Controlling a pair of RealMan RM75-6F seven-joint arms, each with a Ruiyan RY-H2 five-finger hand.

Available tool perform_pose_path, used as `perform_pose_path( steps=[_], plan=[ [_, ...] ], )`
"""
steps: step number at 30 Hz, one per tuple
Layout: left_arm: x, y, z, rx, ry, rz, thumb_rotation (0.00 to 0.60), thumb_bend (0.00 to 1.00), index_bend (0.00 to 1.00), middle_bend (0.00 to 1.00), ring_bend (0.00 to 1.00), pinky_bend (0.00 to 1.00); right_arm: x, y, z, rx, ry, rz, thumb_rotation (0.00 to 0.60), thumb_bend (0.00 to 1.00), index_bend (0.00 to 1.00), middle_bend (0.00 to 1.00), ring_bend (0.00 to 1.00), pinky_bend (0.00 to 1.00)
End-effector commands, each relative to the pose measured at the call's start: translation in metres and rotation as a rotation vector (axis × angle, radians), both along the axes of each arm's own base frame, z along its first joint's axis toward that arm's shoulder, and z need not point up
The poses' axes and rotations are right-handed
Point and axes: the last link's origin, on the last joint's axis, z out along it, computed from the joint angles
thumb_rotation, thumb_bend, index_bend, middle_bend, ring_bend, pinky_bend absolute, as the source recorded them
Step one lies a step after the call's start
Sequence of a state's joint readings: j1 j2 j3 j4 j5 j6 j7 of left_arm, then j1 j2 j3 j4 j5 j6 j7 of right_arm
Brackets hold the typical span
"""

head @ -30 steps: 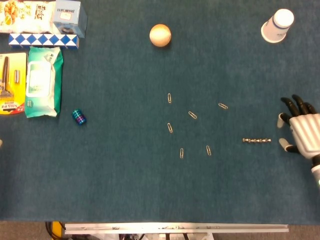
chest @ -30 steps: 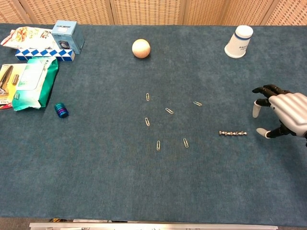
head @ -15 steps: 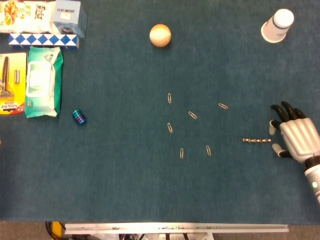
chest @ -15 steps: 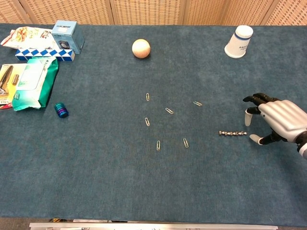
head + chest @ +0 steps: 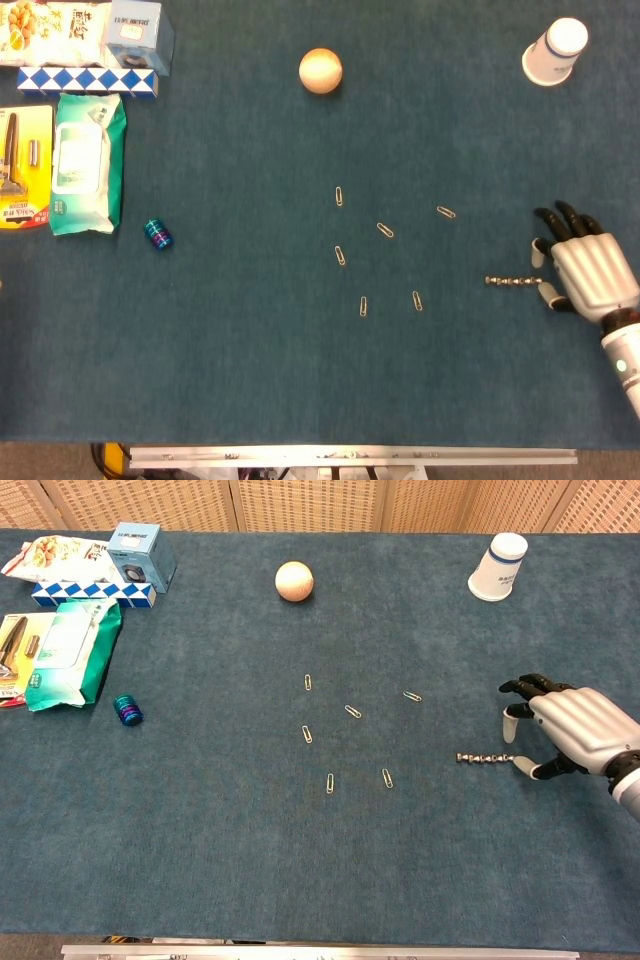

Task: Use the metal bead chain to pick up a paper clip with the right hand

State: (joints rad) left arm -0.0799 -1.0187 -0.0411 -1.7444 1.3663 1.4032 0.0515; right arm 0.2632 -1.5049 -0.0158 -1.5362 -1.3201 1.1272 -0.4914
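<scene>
Now my right hand is at the bead chain's right end.
Its fingers are spread and hold nothing; I see the thumb tip just touching the metal bead chain, flat on the blue table. Paper clips lie scattered well left.

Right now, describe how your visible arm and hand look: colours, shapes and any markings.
Only the right hand shows. Its back is a smooth, rounded silver-grey shell with ridges running toward the knuckles. The fingers are black, and two digits end in pale whitish tips. A pale grey cylindrical wrist follows, bearing a small green light. No cables show.
</scene>
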Motion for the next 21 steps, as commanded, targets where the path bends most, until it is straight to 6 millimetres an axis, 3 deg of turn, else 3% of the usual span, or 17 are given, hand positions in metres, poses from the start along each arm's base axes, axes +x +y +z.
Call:
perform_pose_path(
  steps=[1, 21],
  plan=[
    [-0.0002, 0.0000, 0.0005, 0.001, -0.001, 0.001, 0.600, 0.09, 0.45, 0.34, 0.34, 0.42, 0.0012, -0.0004, -0.0014, 0.004, 0.001, 0.002, 0.600, 0.27, 0.51, 0.14, 0.03, 0.19],
    [-0.0010, -0.0002, 0.0029, 0.007, -0.007, 0.002, 0.600, 0.09, 0.45, 0.34, 0.34, 0.42, 0.0020, -0.0029, -0.0092, 0.026, 0.025, -0.006, 0.600, 0.27, 0.51, 0.14, 0.03, 0.19]
  ],
)
